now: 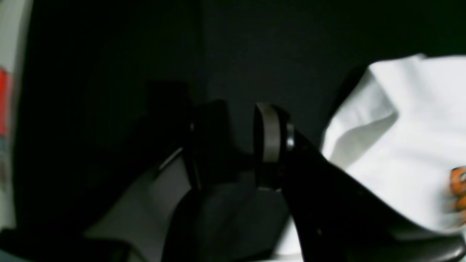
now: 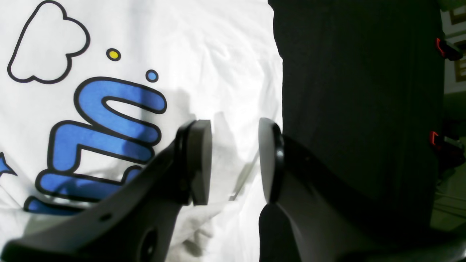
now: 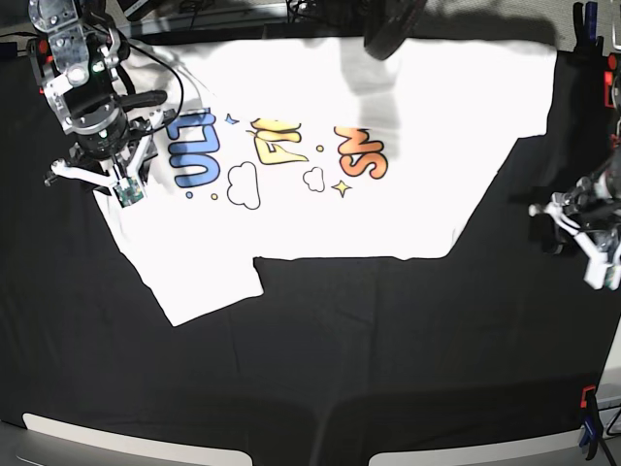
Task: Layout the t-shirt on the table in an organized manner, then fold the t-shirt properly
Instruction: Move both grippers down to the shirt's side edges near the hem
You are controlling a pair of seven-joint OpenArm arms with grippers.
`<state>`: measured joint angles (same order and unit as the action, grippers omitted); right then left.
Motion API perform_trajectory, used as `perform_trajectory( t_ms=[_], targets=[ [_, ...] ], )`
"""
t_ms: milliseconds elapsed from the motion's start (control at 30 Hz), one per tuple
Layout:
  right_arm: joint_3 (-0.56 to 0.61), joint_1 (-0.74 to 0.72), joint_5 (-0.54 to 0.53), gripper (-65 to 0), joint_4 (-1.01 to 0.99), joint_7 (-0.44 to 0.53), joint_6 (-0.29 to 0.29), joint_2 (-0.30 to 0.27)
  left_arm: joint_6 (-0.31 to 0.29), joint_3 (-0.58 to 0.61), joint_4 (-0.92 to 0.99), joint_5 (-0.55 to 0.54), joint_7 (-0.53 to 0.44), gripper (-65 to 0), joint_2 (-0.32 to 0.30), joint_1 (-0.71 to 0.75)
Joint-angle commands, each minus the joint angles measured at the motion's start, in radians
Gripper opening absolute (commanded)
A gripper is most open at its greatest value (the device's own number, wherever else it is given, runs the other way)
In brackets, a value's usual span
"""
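Base view: the white t-shirt (image 3: 388, 204) lies print-up across the far part of the black tabletop (image 3: 340, 359).

Its near edge is mostly straight, with one sleeve sticking out toward the near left. Lots of bare black cloth sits in front and on both sides. The right gripper (image 2: 235, 162) hangs over the shirt's edge by the blue letters, jaws apart, holding nothing. The left gripper (image 1: 233, 145) is off the shirt, over bare tabletop beside it, jaws apart and empty.

The t-shirt (image 3: 388, 116) runs almost to the edge of the base view at twelve o'clock, its collar unseen.
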<state>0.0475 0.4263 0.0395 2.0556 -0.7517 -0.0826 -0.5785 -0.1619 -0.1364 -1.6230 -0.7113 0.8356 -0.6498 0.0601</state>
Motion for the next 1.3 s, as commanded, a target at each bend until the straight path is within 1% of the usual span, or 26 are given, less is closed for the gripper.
perform_trajectory(
  t_ms=[0, 67, 133, 200, 233, 333, 467, 600, 633, 767, 833, 1133, 1167, 1200, 1267],
  targets=[
    [-0.009, -0.008, 0.005, -44.0, 0.014, 0.019, 0.007, -0.011, -0.039, -0.034, 0.023, -0.064, 0.003, -46.5, 0.001, -0.013],
    [-0.009, -0.008, 0.005, -44.0, 0.014, 0.019, 0.007, -0.011, -0.131, -0.082, 0.108, -0.190, 0.061, -46.5, 0.030, -0.013],
    [-0.009, -0.008, 0.005, -44.0, 0.014, 0.019, 0.007, -0.012, -0.210, -0.109, 0.193, -0.314, 0.122, -46.5, 0.049, -0.013],
    [-0.009, -0.008, 0.005, -44.0, 0.014, 0.018, 0.007, -0.012, -0.254, -0.119, 0.266, -0.405, 0.169, -46.5, 0.060, -0.013],
    [-0.009, -0.008, 0.005, -44.0, 0.014, 0.019, 0.007, -0.011, -0.259, -0.119, 0.296, -0.425, 0.178, -46.5, 0.063, -0.013],
    [-0.009, -0.008, 0.005, -44.0, 0.014, 0.019, 0.007, -0.011, -0.262, -0.119, 0.337, -0.423, 0.182, -46.5, 0.069, -0.012],
    [-0.009, -0.008, 0.005, -44.0, 0.014, 0.018, 0.007, -0.011, -0.262, -0.119, 0.336, -0.424, 0.182, -46.5, 0.075, -0.013],
    [-0.009, -0.008, 0.005, -44.0, 0.014, 0.019, 0.008, -0.011, -0.263, -0.118, 0.336, -0.435, 0.216, -46.5, 0.104, 0.003],
    [-0.009, -0.008, 0.005, -44.0, 0.014, 0.019, 0.007, -0.011, -0.274, -0.118, 0.336, -0.463, 0.233, -46.5, 0.111, 0.010],
    [-0.009, -0.008, 0.005, -44.0, 0.014, 0.019, 0.008, -0.011, -0.346, -0.118, 0.336, -0.602, 0.309, -46.5, 0.129, 0.021],
    [-0.009, -0.008, 0.005, -44.0, 0.014, 0.019, 0.007, -0.011, -0.364, -0.118, 0.336, -0.626, 0.312, -46.5, 0.128, 0.020],
    [-0.009, -0.008, 0.005, -44.0, 0.014, 0.019, 0.008, -0.011, -0.367, -0.118, 0.336, -0.623, 0.303, -46.5, 0.145, 0.022],
    [-0.009, -0.008, 0.005, -44.0, 0.014, 0.019, 0.008, -0.011, -0.373, -0.118, 0.336, -0.613, 0.291, -46.5, 0.148, 0.023],
    [-0.009, -0.008, 0.005, -44.0, 0.014, 0.019, 0.008, -0.011, -0.386, -0.118, 0.336, -0.589, 0.278, -46.5, 0.152, 0.023],
    [-0.009, -0.008, 0.005, -44.0, 0.014, 0.019, 0.007, -0.011, -0.392, -0.118, 0.336, -0.531, 0.239, -46.5, 0.154, 0.023]
  ],
)
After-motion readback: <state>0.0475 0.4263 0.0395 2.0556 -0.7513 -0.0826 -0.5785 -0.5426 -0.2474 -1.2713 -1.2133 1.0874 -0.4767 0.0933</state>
